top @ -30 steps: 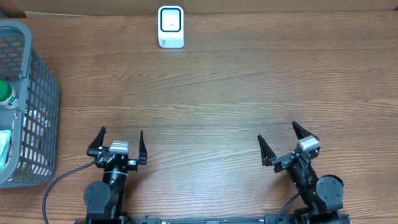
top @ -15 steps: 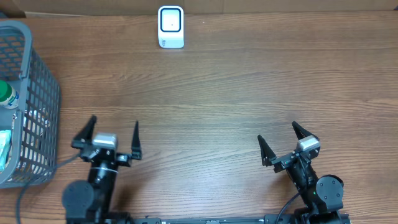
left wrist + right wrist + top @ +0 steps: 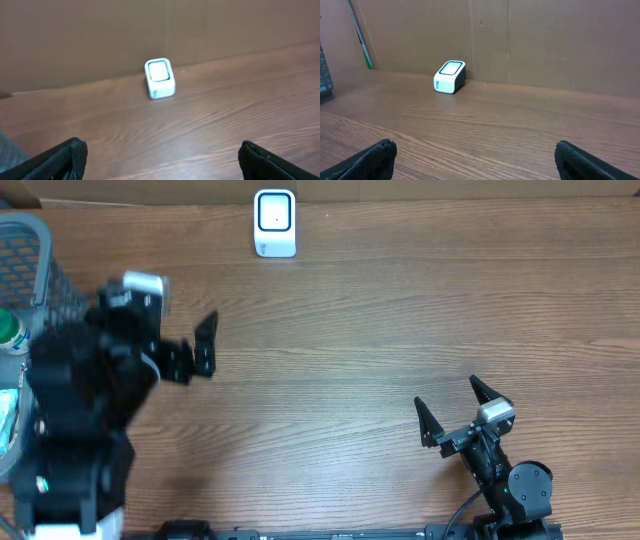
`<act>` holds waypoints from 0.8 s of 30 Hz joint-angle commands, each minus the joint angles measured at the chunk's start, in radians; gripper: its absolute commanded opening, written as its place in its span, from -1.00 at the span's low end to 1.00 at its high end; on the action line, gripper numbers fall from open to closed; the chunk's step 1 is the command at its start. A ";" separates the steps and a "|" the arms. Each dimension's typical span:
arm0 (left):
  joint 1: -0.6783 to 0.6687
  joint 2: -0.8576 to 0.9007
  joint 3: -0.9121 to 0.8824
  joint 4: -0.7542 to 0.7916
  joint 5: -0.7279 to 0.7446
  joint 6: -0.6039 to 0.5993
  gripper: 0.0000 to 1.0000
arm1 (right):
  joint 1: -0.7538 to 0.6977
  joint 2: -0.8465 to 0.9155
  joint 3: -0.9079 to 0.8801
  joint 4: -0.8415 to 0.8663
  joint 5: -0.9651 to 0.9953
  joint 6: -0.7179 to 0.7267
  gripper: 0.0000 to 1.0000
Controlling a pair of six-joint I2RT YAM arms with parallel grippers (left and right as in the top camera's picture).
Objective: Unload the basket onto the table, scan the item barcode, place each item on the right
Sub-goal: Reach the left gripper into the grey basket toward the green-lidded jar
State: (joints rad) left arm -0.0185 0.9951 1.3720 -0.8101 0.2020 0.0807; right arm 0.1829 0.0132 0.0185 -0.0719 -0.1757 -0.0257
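1. The items to be scanned are lying in the grey basket (image 3: 62,315), just to the left of the left gripper (image 3: 162,165). A green-capped bottle (image 3: 9,330) is showing at the frame edge, with no barcode readable.
2. The white scanner (image 3: 274,222) is standing ahead of that gripper, well apart from it.
3. Within the last second the left gripper has been rising and swinging toward the basket, jaws spread wide and empty. A first pick is probably starting.
4. The right gripper (image 3: 447,393) is staying parked, likewise spread and empty.
5. The left arm is blurring with motion and covering part of the basket, and the other contents are cut off.
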 commanded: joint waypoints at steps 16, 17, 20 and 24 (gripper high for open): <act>0.338 0.229 0.185 -0.025 -0.131 -0.325 0.97 | -0.008 -0.003 -0.010 0.004 0.010 0.002 1.00; 0.385 0.233 0.185 -0.035 -0.132 -0.323 0.92 | -0.008 -0.003 -0.010 0.004 0.010 0.002 1.00; 0.537 0.257 0.185 -0.063 -0.132 -0.324 0.80 | -0.008 -0.003 -0.010 0.004 0.010 0.002 0.99; 0.710 0.300 0.185 -0.084 -0.130 -0.359 0.74 | -0.008 -0.003 -0.010 0.004 0.010 0.002 1.00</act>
State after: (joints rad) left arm 0.6098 1.2625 1.5314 -0.8875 0.0849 -0.2272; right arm 0.1829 0.0132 0.0185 -0.0715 -0.1753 -0.0261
